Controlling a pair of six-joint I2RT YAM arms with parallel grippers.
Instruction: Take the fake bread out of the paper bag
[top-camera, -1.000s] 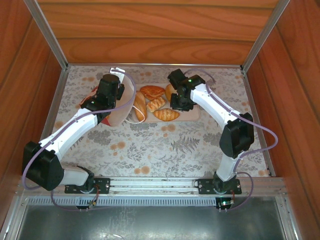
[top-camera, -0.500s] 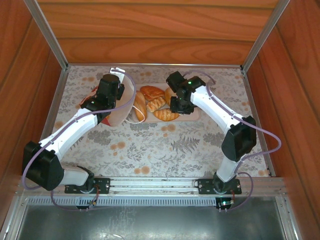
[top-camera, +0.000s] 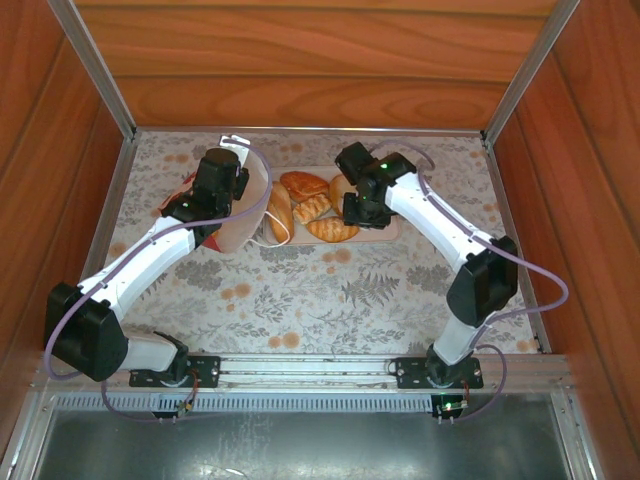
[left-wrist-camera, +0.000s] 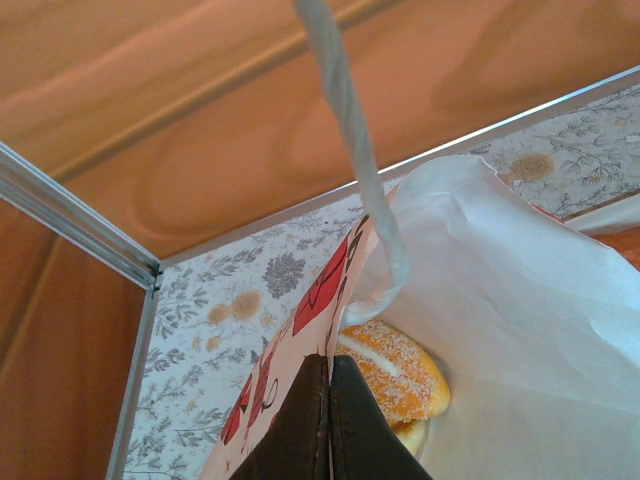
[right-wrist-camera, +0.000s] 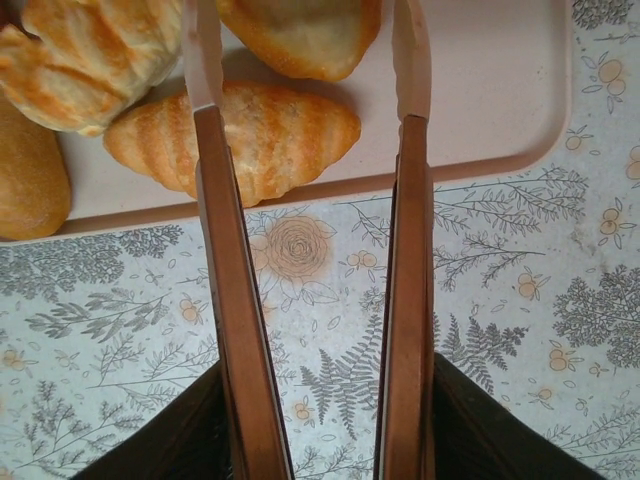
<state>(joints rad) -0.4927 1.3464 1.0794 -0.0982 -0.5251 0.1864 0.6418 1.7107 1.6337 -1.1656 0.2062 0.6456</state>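
The paper bag (top-camera: 238, 228) leans at the back left of the table, white with red marks. My left gripper (top-camera: 214, 204) is shut on the paper bag's rim (left-wrist-camera: 335, 300), fingertips (left-wrist-camera: 329, 372) pressed together on the paper. Inside the bag lies an orange seeded bun (left-wrist-camera: 400, 370), under a string handle (left-wrist-camera: 350, 120). Several pieces of fake bread (top-camera: 312, 208) lie on the pink tray (top-camera: 388, 232). My right gripper (right-wrist-camera: 303, 40) hangs open over the tray (right-wrist-camera: 500, 90), above a croissant (right-wrist-camera: 260, 140) and an oval loaf (right-wrist-camera: 300, 25), touching neither.
Wooden walls with metal rails (top-camera: 100, 85) close in the table on three sides. The flowered tablecloth (top-camera: 330, 290) runs bare between the tray and the arm bases. A second croissant (right-wrist-camera: 90, 55) and a loaf (right-wrist-camera: 30, 180) lie at the tray's left.
My right gripper's jaws have spread apart over the tray and its arm has shifted slightly. The left gripper has stayed shut on the bag.
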